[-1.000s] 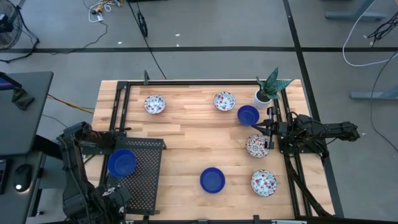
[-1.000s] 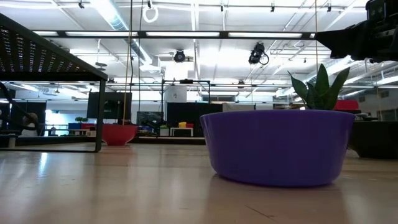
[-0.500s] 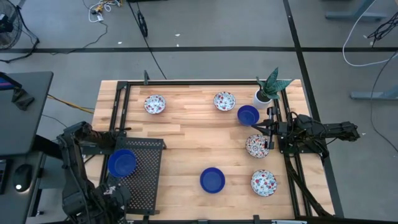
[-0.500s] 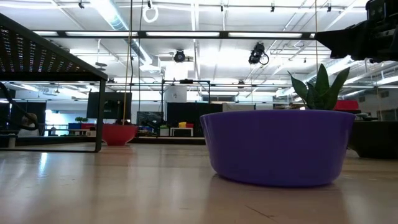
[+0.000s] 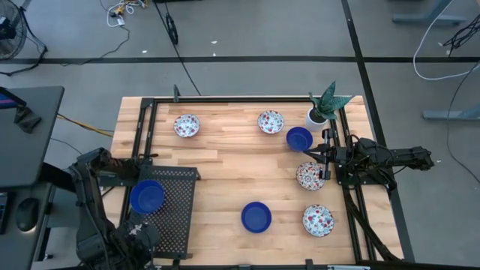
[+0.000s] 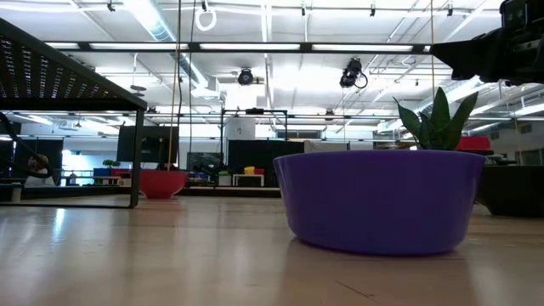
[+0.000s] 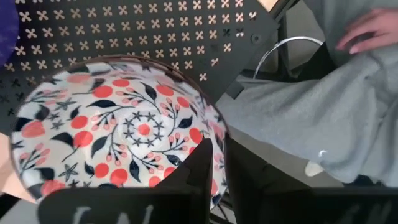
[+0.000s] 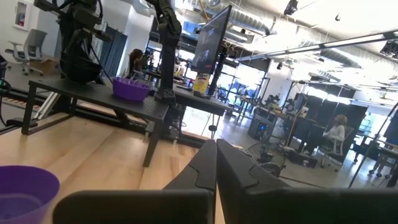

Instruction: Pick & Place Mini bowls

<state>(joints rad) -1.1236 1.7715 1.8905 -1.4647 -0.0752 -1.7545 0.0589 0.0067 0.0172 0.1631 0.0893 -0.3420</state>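
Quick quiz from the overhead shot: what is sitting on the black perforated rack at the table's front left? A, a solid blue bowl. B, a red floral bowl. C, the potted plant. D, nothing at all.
A: in the high view a solid blue bowl rests on the black perforated rack, while the potted plant stands at the far right corner.

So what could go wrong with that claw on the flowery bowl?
The left gripper pinches only the rim of the white bowl with red-and-blue floral pattern on the black perforated metal rack; lifted, it might tilt or slip out. A person's hand lies close beyond the rack and could be bumped. The right gripper waits shut at the table's right side.
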